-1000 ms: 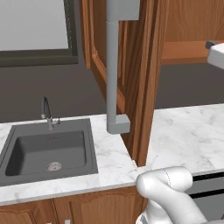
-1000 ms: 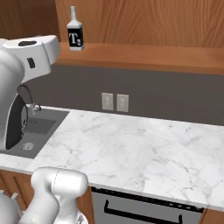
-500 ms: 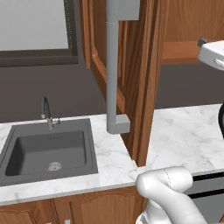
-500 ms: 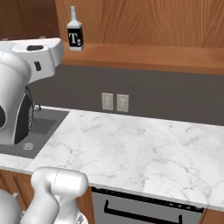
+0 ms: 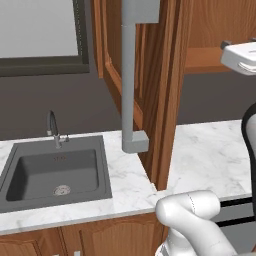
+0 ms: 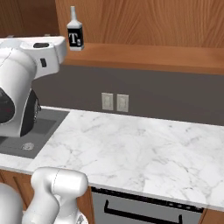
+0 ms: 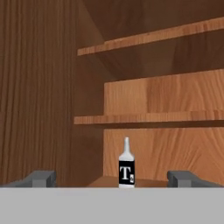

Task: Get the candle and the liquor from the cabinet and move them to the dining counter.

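The liquor (image 6: pixel 75 34) stands upright at the left end of the open cabinet's lowest shelf (image 6: pixel 144 54), a small bottle with a black label and a white "T". In the hand view the liquor (image 7: pixel 126 166) is straight ahead and some way off, centred between the fingers. My gripper (image 7: pixel 113 178) is open with nothing in it, level with that shelf and short of the bottle. The arm's white hand (image 6: pixel 43 50) hangs just left of and below the bottle. The candle and the dining counter are out of view.
The cabinet's open door (image 5: pixel 165 75) with its long grey bar handle (image 5: pixel 129 75) juts out over the marble worktop (image 6: pixel 131 148). A grey sink (image 5: pixel 55 172) with a faucet (image 5: pixel 52 127) lies to the left. Wall outlets (image 6: pixel 114 102) sit under the shelf.
The arm's upper links have swung a little toward the cabinet and the hand has shifted slightly. The bottle has not moved and the gripper stays open.
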